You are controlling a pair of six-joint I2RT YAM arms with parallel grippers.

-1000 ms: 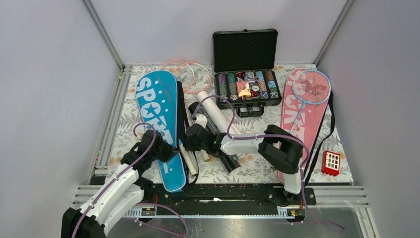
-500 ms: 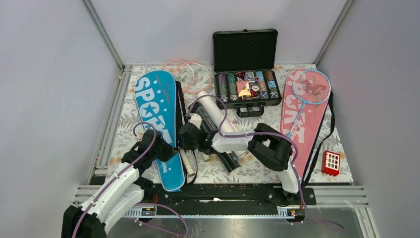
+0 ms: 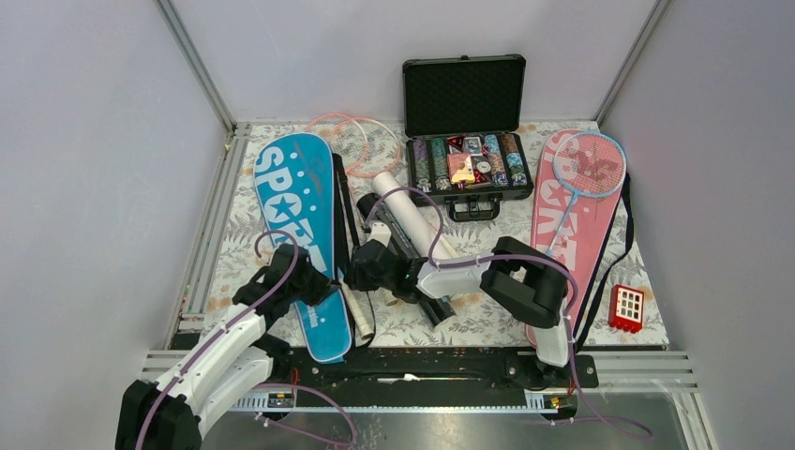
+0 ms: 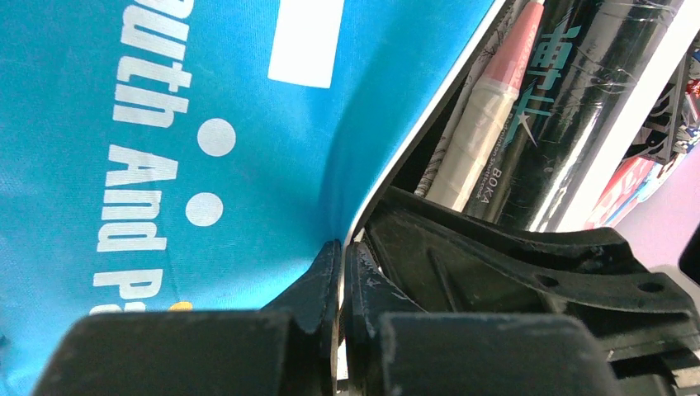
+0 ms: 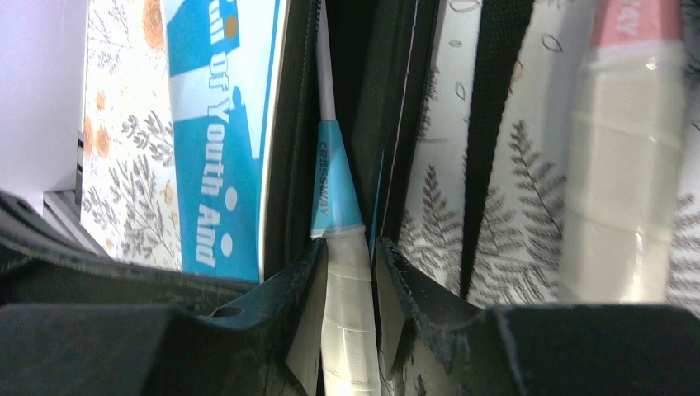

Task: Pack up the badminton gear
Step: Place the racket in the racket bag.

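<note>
The blue SPORT cover [image 3: 293, 230] lies at the left; it also fills the left wrist view [image 4: 206, 124]. My left gripper [image 3: 314, 286] is shut on its white-piped right edge [image 4: 342, 247]. My right gripper [image 3: 364, 272] is part open around the white grip of a racket [image 5: 347, 313] with a light-blue cone, whose shaft runs into the open blue cover [image 5: 219, 124]. A pink racket's grip [image 5: 627, 165] lies beside it. A white tube [image 3: 408, 211] and a dark tube [image 4: 569, 107] lie in the middle. A light-blue racket [image 3: 589, 164] rests on the pink cover [image 3: 562, 234].
An open black case of poker chips [image 3: 466, 141] stands at the back centre. A pink racket head [image 3: 361, 141] lies at the back left. A small red block [image 3: 626, 307] sits at the front right. Grey walls close the table on three sides.
My right gripper shifted left toward the blue cover with the racket grip, then back a little to the right. My left gripper stayed on the cover's edge.
</note>
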